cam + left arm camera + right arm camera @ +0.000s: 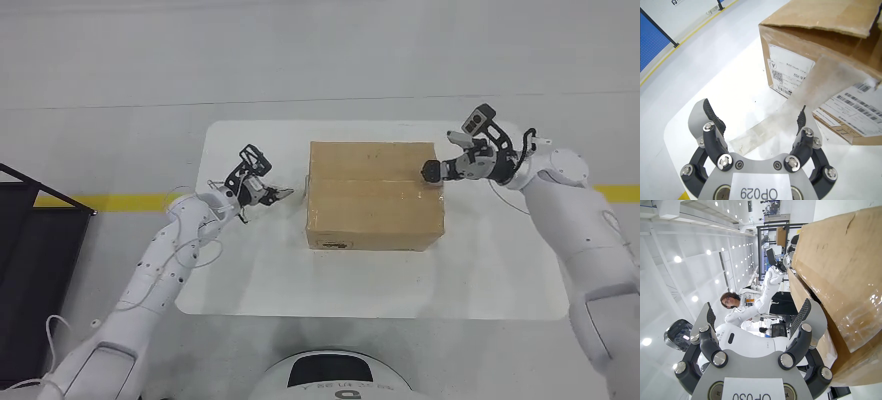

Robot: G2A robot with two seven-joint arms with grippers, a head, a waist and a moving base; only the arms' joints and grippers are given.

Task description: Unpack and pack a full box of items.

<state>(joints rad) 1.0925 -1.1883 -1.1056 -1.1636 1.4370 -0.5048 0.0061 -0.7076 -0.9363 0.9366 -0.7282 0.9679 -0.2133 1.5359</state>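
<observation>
White table is holding the cardboard box at centre. Left gripper is sitting beside it, right gripper is hovering at the opposite edge, both with jaws spread, nothing held.

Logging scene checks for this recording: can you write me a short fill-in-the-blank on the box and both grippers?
1. A loose strip of clear ____ trails from the cardboard box toward the left gripper.
2. The left gripper and the right gripper both have their jaws ____.
3. On the white table, the box stands ____ the two grippers.

Missing words: tape; open; between.
</observation>
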